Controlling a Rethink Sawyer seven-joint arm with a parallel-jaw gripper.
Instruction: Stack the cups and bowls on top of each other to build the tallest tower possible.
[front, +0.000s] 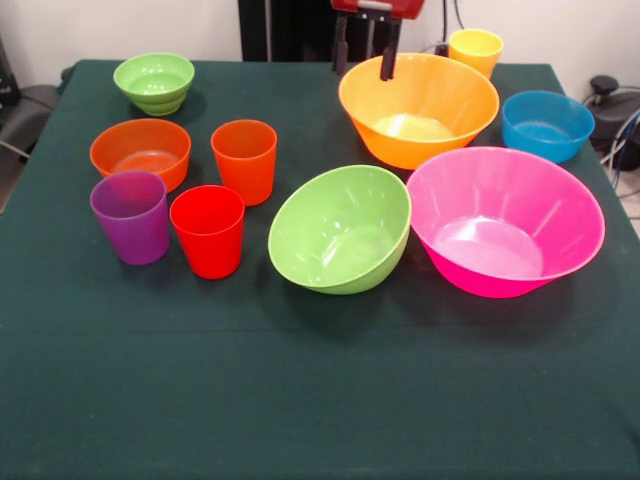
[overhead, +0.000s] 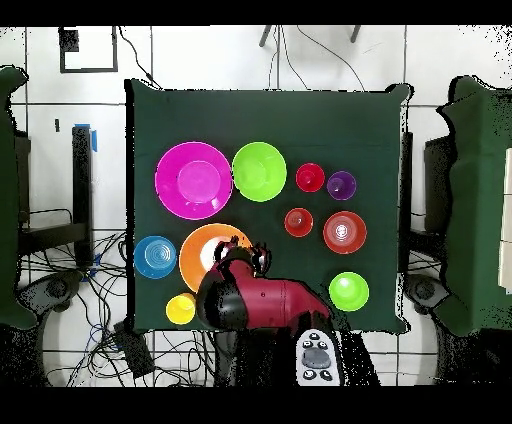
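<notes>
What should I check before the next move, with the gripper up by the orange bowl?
1. Gripper open: ok, both fingers hang apart above the far rim of the big orange bowl.
2. Gripper empty: ok, nothing between the fingers.
3. Orange bowl empty and upright: ok.
4. Pink bowl free as a base: ok, empty, upright.
5. Light green bowl level: not ok, it tilts toward the camera.
6. Tower started: not ok, every cup and bowl sits alone on the table.
</notes>
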